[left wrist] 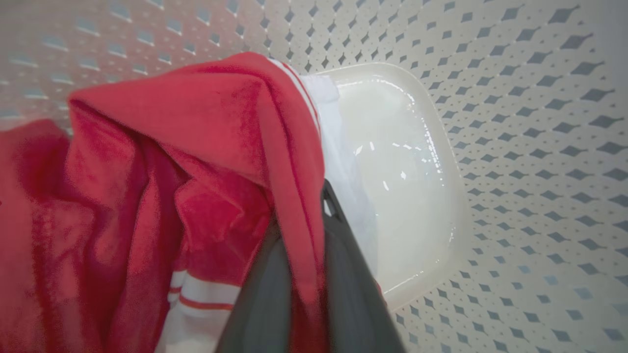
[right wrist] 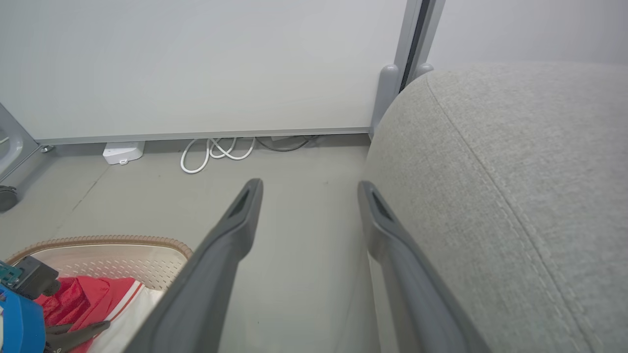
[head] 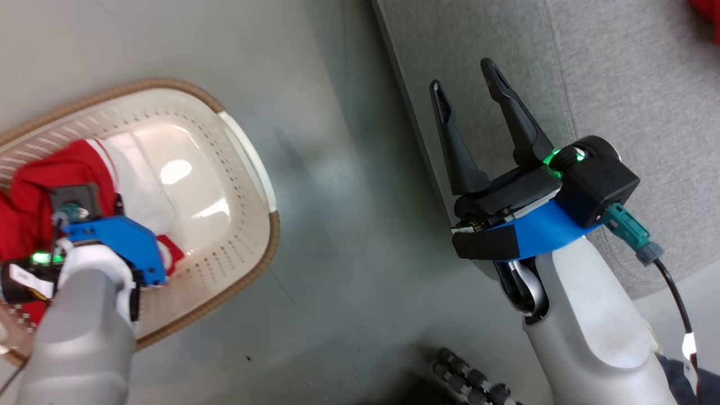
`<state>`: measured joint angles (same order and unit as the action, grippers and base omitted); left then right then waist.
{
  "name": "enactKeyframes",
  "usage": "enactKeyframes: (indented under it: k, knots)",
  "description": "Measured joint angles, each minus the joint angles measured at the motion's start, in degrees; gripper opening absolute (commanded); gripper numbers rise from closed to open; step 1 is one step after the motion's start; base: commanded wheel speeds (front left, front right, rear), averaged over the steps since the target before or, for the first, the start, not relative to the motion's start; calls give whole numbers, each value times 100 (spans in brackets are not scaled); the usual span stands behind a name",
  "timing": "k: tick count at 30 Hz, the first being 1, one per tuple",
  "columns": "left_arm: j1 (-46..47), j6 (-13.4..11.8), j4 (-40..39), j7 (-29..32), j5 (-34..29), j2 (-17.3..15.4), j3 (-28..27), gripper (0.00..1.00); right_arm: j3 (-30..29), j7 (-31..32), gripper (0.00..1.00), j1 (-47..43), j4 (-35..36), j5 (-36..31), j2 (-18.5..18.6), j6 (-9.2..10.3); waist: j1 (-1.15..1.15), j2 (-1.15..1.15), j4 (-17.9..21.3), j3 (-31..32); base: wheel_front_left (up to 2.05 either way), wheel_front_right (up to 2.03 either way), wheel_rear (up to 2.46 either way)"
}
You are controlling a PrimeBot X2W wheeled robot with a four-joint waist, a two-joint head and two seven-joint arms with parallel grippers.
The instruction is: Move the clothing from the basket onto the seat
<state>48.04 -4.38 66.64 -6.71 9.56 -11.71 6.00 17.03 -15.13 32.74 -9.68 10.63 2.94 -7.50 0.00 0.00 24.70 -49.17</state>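
Note:
The clothing (head: 34, 191) is a red garment with white striped trim, bunched at the left end of the cream perforated basket (head: 247, 270). My left wrist (head: 112, 242) reaches down into the basket over it. In the left wrist view my left gripper (left wrist: 303, 230) is shut on a fold of the clothing (left wrist: 196, 147), which drapes over both dark fingers in front of the basket wall (left wrist: 515, 147). My right gripper (head: 464, 79) is open and holds nothing, hanging over the floor at the edge of the grey seat (head: 619, 84). A scrap of red fabric (head: 707, 14) lies on the seat's far corner.
From the right wrist, my right gripper (right wrist: 309, 186) points at a pale wall panel with the seat (right wrist: 515, 171) on its right and the basket (right wrist: 98, 240) at lower left. White cables (right wrist: 216, 149) and a small white box (right wrist: 122, 152) lie along the wall. Grey floor separates basket and seat.

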Motion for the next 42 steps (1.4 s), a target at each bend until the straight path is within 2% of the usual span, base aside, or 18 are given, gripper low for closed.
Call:
enactKeyframes:
  k: [11, 20, 24, 30, 42]
  knots:
    - [-151, 421, 356, -264, 91, 656, 298, 0, -361, 310, 100, -475, -411, -592, -7, -1, -1, 0, -487, 1337, 0, 0, 0]
    - [-229, 904, 366, -477, 155, 872, 745, 0, -459, 716, 100, -1096, -385, -778, 47, -1, -2, 0, -1027, 2687, 0, 0, 0]
    - [-312, 1107, -109, -464, 614, 873, 1370, 0, -475, 881, 100, -1332, -318, -767, 103, -1, -2, 0, -1303, 3242, 0, 0, 0]
    - [-443, 1144, -1082, -180, 1423, 882, 2505, 0, -466, 1092, 100, -1759, -236, -709, 132, 0, -2, 0, -1673, 3994, 0, 0, 0]
    - [90, 670, -2490, 135, 2717, 887, 4044, 0, -315, 1334, 100, -2136, -101, -637, 131, 0, -1, 0, -2026, 4910, 0, 0, 0]
